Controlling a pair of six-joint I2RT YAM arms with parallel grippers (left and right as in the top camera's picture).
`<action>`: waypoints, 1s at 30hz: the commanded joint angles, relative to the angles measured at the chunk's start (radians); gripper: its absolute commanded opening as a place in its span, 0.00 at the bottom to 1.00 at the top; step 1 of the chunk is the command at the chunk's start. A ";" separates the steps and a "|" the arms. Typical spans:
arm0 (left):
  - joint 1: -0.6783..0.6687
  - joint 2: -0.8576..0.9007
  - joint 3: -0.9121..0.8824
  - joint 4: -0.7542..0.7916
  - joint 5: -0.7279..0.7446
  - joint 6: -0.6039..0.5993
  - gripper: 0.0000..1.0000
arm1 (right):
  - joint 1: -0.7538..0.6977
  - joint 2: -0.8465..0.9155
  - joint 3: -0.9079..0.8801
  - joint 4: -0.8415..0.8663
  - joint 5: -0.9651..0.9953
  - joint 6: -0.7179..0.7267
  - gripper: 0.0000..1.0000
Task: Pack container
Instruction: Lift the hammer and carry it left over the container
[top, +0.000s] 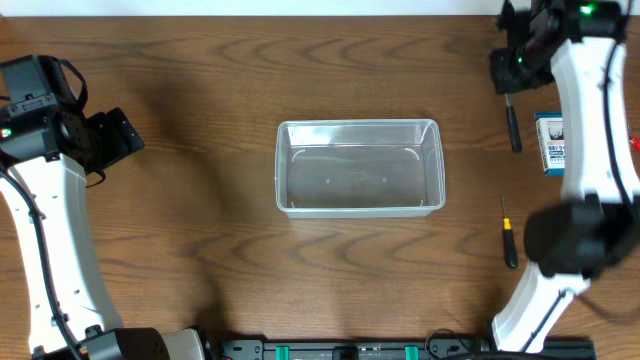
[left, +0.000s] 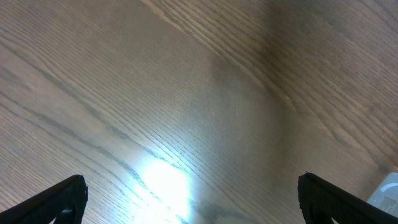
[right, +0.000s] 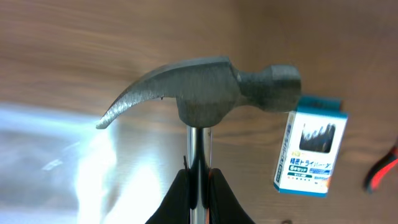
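Observation:
The clear plastic container (top: 360, 126) stands empty at the table's middle. My right gripper (top: 520, 62) is at the far right, beyond the container's right end. In the right wrist view the gripper (right: 199, 175) is shut on the chrome shaft of a claw hammer (right: 205, 87), just below its grey steel head. The hammer's black handle (top: 513, 125) sticks out from under the gripper in the overhead view. My left gripper (top: 120, 135) is open and empty over bare wood at the left, well apart from the container; its fingertips (left: 193, 205) frame only tabletop.
A small blue-and-white box (top: 550, 143) lies right of the hammer and also shows in the right wrist view (right: 310, 144). A yellow-and-black screwdriver (top: 508, 238) lies at the right front. Red-handled pliers (right: 382, 171) sit at the right edge.

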 joint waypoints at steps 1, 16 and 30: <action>0.002 -0.008 0.016 0.000 -0.008 0.006 0.98 | 0.103 -0.135 0.022 -0.050 -0.140 -0.151 0.01; 0.002 -0.008 0.016 0.000 -0.009 0.006 0.98 | 0.463 -0.232 -0.017 -0.192 -0.097 -0.479 0.02; 0.002 -0.008 0.016 0.000 -0.009 0.006 0.98 | 0.468 -0.109 -0.026 -0.132 -0.130 -0.609 0.02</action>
